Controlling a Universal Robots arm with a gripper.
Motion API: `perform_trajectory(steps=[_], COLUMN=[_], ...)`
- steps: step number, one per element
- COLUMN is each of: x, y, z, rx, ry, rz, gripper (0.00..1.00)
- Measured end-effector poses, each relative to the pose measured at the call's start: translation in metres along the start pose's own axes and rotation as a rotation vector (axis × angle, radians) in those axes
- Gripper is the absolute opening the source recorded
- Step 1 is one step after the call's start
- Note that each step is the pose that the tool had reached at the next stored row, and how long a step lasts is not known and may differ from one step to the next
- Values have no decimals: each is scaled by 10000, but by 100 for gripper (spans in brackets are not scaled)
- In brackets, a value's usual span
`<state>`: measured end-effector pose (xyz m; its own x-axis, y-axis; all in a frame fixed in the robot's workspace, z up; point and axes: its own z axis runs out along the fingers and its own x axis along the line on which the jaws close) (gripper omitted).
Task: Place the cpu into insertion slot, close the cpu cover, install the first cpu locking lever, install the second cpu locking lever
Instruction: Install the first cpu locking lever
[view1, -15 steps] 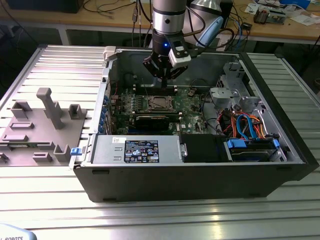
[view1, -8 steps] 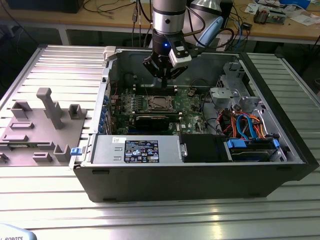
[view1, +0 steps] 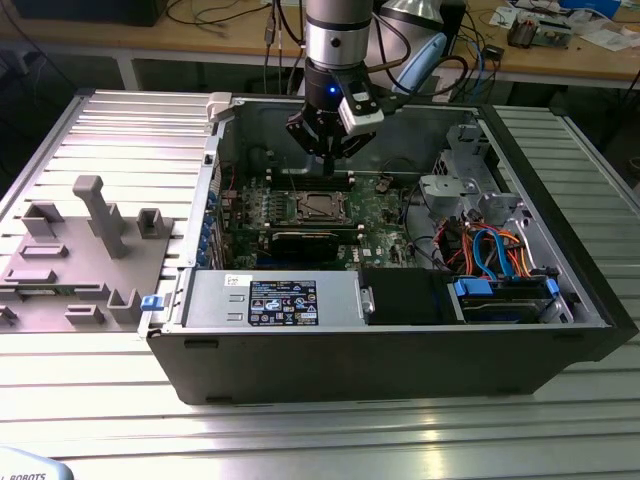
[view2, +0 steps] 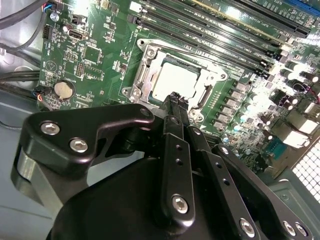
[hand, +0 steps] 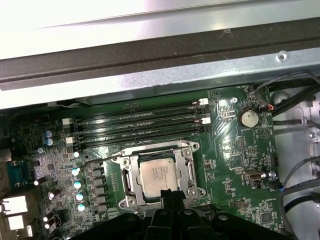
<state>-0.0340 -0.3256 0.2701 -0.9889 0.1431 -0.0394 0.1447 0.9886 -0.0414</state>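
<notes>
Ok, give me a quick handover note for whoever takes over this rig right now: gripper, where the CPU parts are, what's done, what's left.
Gripper: shut, holding nothing, its tip just above the near edge of the insertion slot in both wrist views; in the exterior view it hangs inside the open computer case over the motherboard.
The cpu: seated in the slot, silvery top facing up.
The cpu cover: looks down around the chip as a metal frame.
Done: chip placed, cover apparently closed.
Left: both locking levers; a thin wire lever stands off the slot's side, and I can't tell whether either is latched.
</notes>
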Motion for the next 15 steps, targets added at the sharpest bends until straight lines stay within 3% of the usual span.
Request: perform_trajectory(steps=[15], x=[0], y=[0], z=[0], rx=[-12], ry=[-13], rz=[-299], gripper=[11])
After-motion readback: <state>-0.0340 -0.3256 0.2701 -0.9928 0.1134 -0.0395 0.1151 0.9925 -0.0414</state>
